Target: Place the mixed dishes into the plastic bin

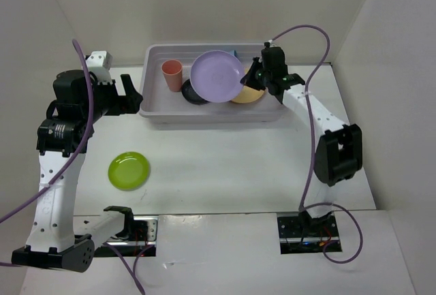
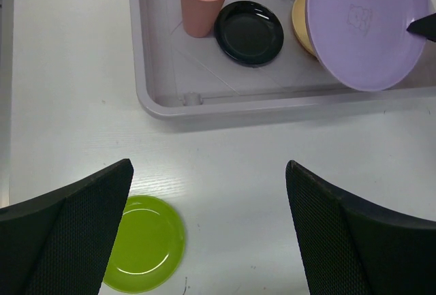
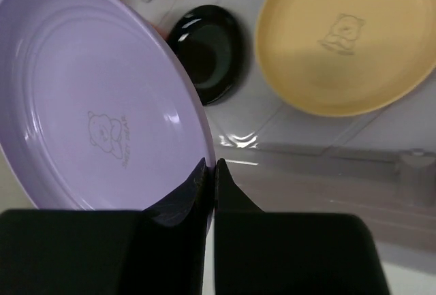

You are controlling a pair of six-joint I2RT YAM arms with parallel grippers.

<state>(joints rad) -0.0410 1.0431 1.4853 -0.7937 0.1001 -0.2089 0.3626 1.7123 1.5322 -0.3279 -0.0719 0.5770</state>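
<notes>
No legible text. We note two marks:
- lavender plate (image 3: 88,97): a bear figure pressed into the centre, with a short line of lettering just beside it. The letters are too small and faint to read in the right wrist view. From the left wrist view only a blurred square patch shows.
- pale orange plate (image 3: 381,56): the same kind of bear figure, with a line of lettering under it, also unreadable.

We find no other labels, numbers or brand marks.

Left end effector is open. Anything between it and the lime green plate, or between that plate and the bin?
Nothing visible either way. The lime green plate lies alone on the table; only bare tabletop separates it from the left end effector and the bin, whose near wall it must clear.
</notes>
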